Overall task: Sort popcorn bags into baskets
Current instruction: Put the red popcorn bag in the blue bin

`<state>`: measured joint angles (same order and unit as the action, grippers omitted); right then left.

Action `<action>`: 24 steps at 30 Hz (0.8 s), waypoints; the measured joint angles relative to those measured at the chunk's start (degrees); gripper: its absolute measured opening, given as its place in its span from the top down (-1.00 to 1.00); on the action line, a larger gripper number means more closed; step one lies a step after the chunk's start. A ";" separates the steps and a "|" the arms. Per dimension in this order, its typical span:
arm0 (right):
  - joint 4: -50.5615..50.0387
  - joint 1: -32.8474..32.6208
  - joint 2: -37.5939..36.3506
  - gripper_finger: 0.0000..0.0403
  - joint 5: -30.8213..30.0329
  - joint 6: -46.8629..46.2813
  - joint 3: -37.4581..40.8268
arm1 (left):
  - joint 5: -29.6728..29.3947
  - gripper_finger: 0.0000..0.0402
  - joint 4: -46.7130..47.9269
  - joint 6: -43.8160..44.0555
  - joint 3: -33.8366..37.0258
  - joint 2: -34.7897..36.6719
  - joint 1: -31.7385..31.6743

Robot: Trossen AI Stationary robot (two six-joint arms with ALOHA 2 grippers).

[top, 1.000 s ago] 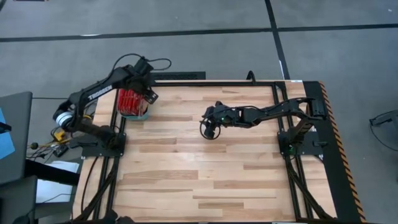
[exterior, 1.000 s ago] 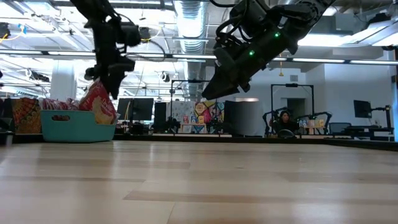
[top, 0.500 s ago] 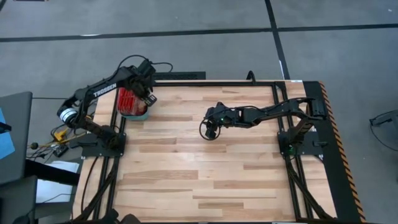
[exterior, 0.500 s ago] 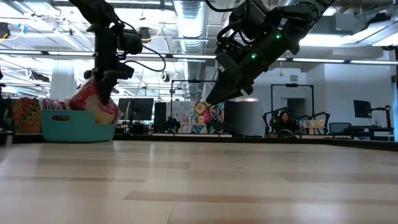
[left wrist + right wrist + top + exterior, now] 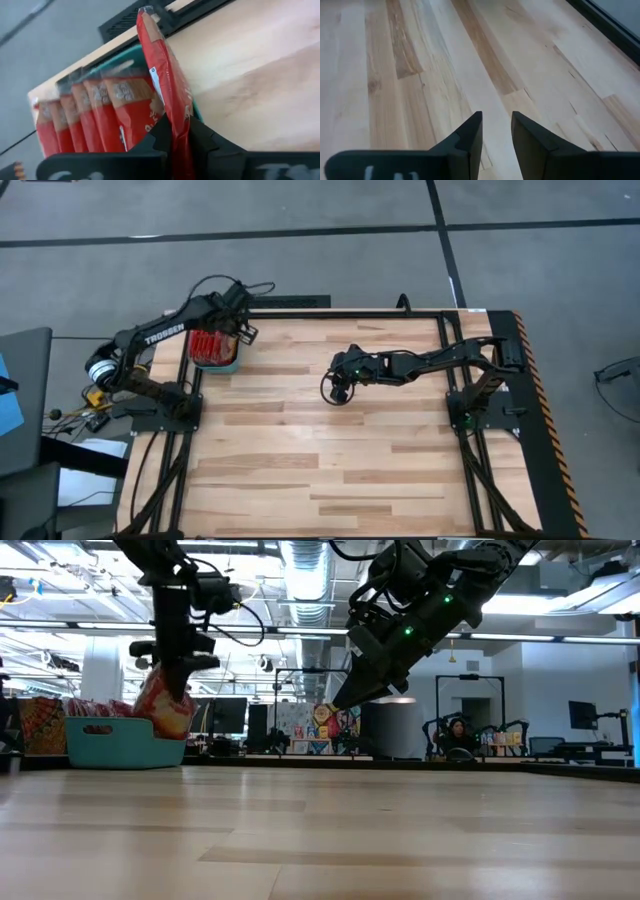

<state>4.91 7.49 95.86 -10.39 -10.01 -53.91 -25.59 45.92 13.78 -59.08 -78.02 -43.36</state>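
A: Left tool — status?

B: Pinching one red popcorn bag by its edge, fingers pressed tight on it. Bag stands upright at the end of the row, just over the teal bin at the table's far left corner. Other bags already filed inside, side by side.

A: How to finish it clean?

B: IMO keep it vertical, lower straight into the gap betw. the last bag and the bin wall, then let go only once the bottom is seated. Tilt it and it prob. flops over the rim.

A: Right tool?

B: Partly spread, holding nothing, hovering over bare wood mid-table, well apart from the bin.
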 joint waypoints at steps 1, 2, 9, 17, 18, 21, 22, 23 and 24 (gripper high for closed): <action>-0.06 -0.01 0.00 0.37 0.00 0.01 0.00 | -2.27 0.93 -0.75 1.66 1.38 0.00 0.78; -0.11 -0.01 0.01 0.37 0.00 0.02 0.04 | -4.15 0.94 -1.69 3.29 2.79 0.00 1.38; 1.19 0.00 0.04 0.37 0.02 -0.01 3.44 | -6.76 0.92 -11.42 10.80 10.57 1.31 3.85; 4.28 0.00 0.04 0.37 0.02 -0.65 6.73 | -9.11 0.87 -10.73 16.04 14.31 2.49 4.73; 4.33 0.00 0.04 0.37 0.02 -0.71 6.73 | -8.79 0.87 -9.92 16.63 14.75 2.49 4.73; 4.57 0.00 0.04 0.37 0.02 -0.90 6.73 | -7.95 0.87 -7.81 18.47 15.77 2.49 4.74; 4.61 0.00 0.04 0.37 0.02 -0.93 6.73 | -7.79 0.86 -7.13 18.79 15.91 2.49 4.84; 4.69 0.00 0.04 0.37 0.02 -0.93 6.73 | -7.85 0.86 -6.78 18.84 15.98 2.49 5.01; 4.73 0.06 0.01 0.37 0.02 -0.95 6.73 | -8.23 0.86 -6.63 18.77 15.97 2.49 5.19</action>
<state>9.64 7.55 95.88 -10.37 -10.96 -47.18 -33.83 39.29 32.55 -43.11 -75.53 -38.17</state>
